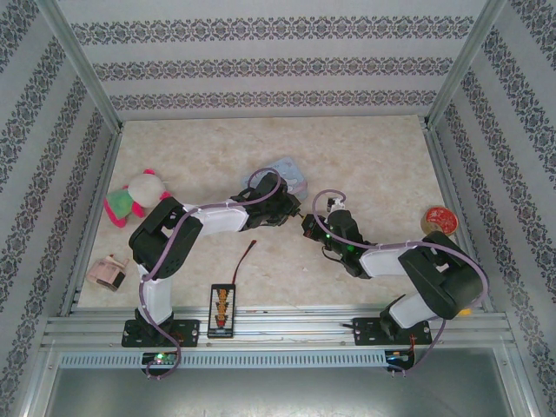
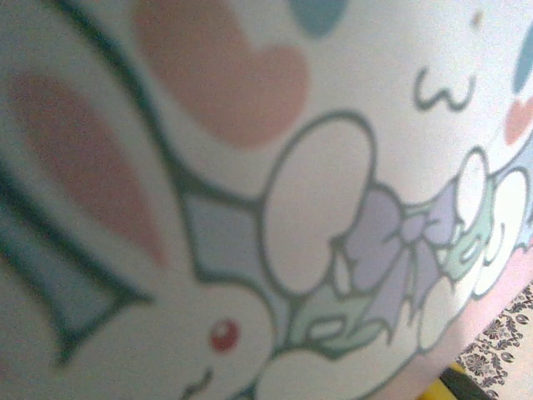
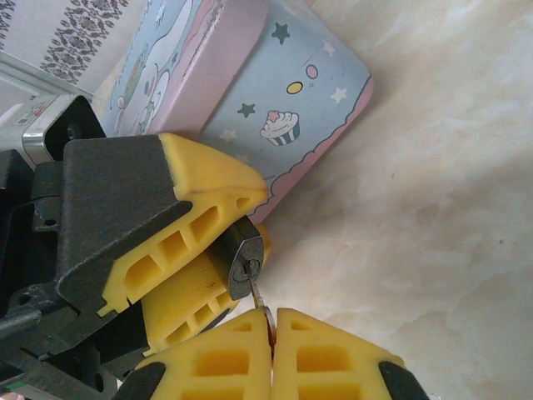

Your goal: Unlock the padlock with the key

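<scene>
In the right wrist view the small dark padlock [image 3: 246,260] is pinched between the yellow fingers [image 3: 200,208] of my left gripper [image 3: 261,222], its keyhole end facing my right gripper. My right gripper [image 3: 271,315] is shut on the thin silvery key [image 3: 259,293], and the key's blade tip sits in the padlock's keyhole. From above, the left gripper [image 1: 294,211] and the right gripper [image 1: 307,225] meet tip to tip at mid-table. The padlock's shackle is hidden between the left fingers.
A light-blue and pink cartoon tin [image 1: 287,174] lies just behind the grippers, its printed lid [image 2: 266,167] blurred and close in the left wrist view. A plush toy [image 1: 137,195], a pink object [image 1: 108,271], a black strip with orange marks [image 1: 222,309], a red-tipped wire [image 1: 247,254] and a round red item [image 1: 439,217] lie around.
</scene>
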`<state>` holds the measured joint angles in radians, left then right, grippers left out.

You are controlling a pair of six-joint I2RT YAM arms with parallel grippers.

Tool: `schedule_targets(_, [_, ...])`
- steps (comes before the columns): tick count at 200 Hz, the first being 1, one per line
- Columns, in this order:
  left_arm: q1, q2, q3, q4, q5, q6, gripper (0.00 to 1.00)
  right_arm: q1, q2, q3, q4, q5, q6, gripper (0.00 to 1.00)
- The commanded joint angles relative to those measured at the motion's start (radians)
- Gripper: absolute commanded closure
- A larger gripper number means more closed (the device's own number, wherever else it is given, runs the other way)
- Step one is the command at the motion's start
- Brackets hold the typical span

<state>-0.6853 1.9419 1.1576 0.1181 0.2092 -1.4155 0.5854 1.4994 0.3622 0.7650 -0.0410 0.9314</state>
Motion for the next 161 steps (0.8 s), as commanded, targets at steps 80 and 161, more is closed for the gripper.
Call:
schedule_targets(80, [-0.011, 0.019, -0.025, 0.002, 0.109, -0.087, 0.97, 0.002, 0.077, 0.039, 0.103, 0.001, 0.028, 1.00])
schedule_targets(161, [-0.010, 0.020, -0.024, 0.012, 0.108, -0.092, 0.97, -0.017, 0.141, 0.009, 0.169, -0.027, 0.106, 1.00])
